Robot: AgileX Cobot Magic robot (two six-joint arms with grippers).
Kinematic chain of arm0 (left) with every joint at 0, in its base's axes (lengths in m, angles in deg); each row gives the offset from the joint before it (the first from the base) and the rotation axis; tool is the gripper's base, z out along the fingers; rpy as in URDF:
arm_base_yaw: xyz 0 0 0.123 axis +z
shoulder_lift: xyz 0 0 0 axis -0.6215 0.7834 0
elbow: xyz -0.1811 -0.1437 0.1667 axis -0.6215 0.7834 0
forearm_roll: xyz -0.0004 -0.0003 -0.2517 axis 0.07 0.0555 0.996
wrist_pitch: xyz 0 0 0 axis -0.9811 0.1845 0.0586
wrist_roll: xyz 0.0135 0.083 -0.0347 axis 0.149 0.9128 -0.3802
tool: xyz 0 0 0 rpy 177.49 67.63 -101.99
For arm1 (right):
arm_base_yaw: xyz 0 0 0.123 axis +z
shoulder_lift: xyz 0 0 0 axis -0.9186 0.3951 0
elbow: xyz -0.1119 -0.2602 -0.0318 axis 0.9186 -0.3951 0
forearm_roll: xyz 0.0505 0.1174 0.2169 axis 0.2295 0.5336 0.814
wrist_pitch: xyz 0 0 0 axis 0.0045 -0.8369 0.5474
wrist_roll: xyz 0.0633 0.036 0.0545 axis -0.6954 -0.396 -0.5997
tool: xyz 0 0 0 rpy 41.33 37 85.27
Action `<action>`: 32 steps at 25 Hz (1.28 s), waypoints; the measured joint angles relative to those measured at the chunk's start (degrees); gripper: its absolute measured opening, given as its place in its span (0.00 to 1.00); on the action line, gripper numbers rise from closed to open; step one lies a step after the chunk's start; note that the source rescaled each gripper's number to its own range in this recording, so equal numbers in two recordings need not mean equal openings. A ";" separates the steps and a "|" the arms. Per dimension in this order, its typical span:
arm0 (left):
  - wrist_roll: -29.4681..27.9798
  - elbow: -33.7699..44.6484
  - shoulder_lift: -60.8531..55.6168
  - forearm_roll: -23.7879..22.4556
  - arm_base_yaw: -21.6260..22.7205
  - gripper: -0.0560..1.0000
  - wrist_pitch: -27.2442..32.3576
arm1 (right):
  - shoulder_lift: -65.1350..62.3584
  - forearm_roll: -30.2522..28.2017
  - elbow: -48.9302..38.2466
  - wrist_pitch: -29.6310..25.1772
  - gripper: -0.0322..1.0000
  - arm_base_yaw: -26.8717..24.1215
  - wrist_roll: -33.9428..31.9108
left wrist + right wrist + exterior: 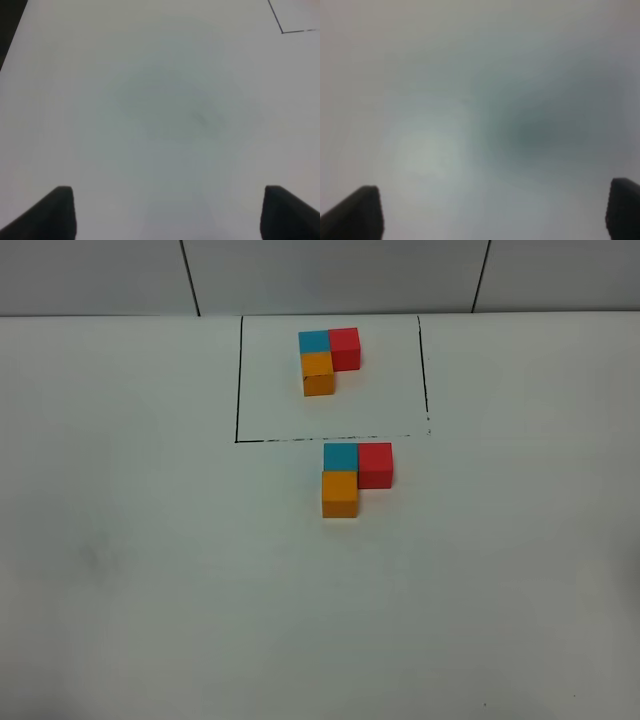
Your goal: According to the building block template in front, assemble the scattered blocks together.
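Blocks sit joined just outside the marked square holding the template. Left gripper and right gripper gape wide, empty, with no block near either.

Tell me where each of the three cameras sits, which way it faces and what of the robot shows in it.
Exterior high: mounted high, looking down at the table, the template inside the black outline and the assembled blocks; no robot part shows.
Left wrist: on the left arm, facing bare table; both fingertips of the open left gripper show.
Right wrist: on the right arm, facing blurred table; open right gripper.
Shared: exterior and left wrist both show the outline's corner.
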 joint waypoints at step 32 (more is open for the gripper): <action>0.00 0.00 0.00 0.00 0.00 0.76 0.00 | -49.09 1.97 -20.56 -3.95 0.78 8.51 -1.94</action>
